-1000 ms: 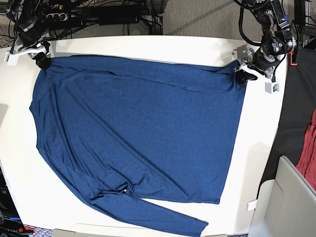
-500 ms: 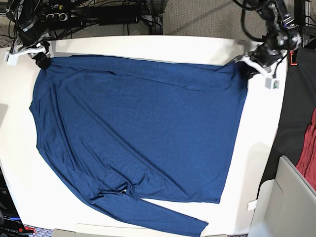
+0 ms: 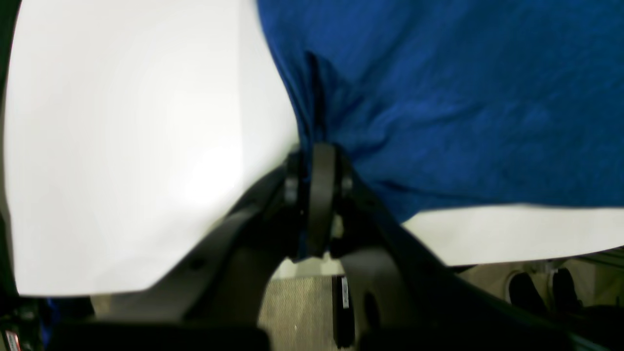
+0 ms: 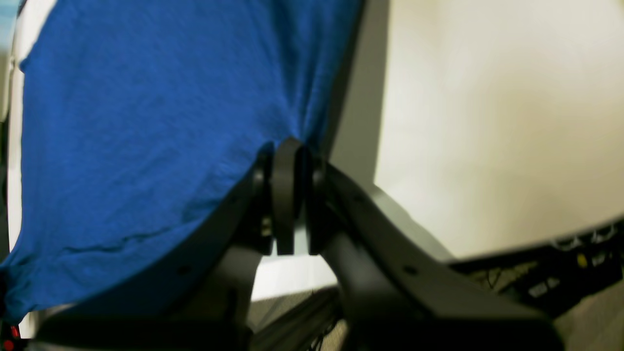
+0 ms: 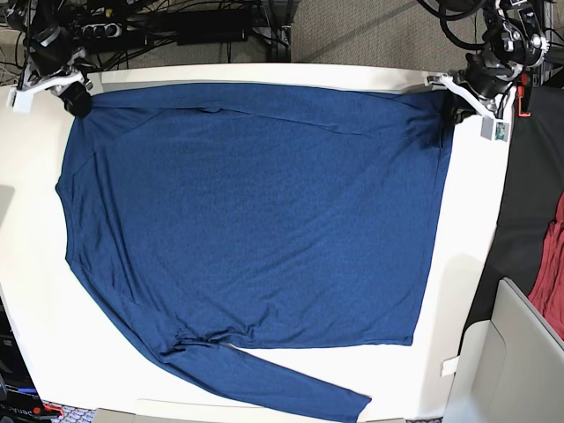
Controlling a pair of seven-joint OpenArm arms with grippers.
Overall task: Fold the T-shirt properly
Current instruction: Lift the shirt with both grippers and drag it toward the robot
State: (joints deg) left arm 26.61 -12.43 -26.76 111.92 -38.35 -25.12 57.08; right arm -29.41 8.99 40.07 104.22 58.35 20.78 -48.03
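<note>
The dark blue T-shirt (image 5: 256,220) lies spread flat on the white table (image 5: 467,264), with one long sleeve (image 5: 264,379) trailing along the near edge. My left gripper (image 5: 454,110) is shut on the shirt's far right corner. In the left wrist view its fingers (image 3: 321,175) pinch the bunched fabric (image 3: 438,97). My right gripper (image 5: 75,99) is shut on the far left corner. In the right wrist view its fingers (image 4: 287,165) clamp the cloth (image 4: 146,122). The far edge is pulled taut between both grippers.
A reddish cloth (image 5: 551,264) hangs over dark fabric (image 5: 524,203) off the table's right side. A grey box (image 5: 520,352) stands at the near right. Cables and a power strip (image 5: 176,26) lie behind the far edge.
My left gripper has shut on the far right corner and drawn it back and to the right. The right gripper shifted back a little. The shirt now lies wider and flatter.
</note>
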